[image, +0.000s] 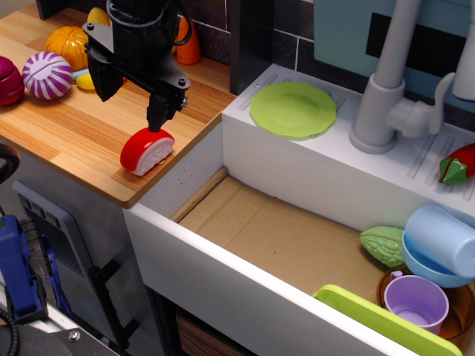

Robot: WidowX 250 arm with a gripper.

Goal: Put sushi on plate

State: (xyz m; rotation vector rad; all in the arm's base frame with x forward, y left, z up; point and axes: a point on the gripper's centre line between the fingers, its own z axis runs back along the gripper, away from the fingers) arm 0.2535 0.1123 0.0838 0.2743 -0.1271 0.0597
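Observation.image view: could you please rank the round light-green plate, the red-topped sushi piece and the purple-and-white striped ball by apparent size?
1. Round light-green plastic plate, clearly largest.
2 and 3. Red-topped, white-based sushi piece and purple-and-white striped ball look alike; I won't rank them.

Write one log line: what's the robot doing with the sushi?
phase: reaching | tool: just above sushi, grip unclear | plate: bare, on sink ledge
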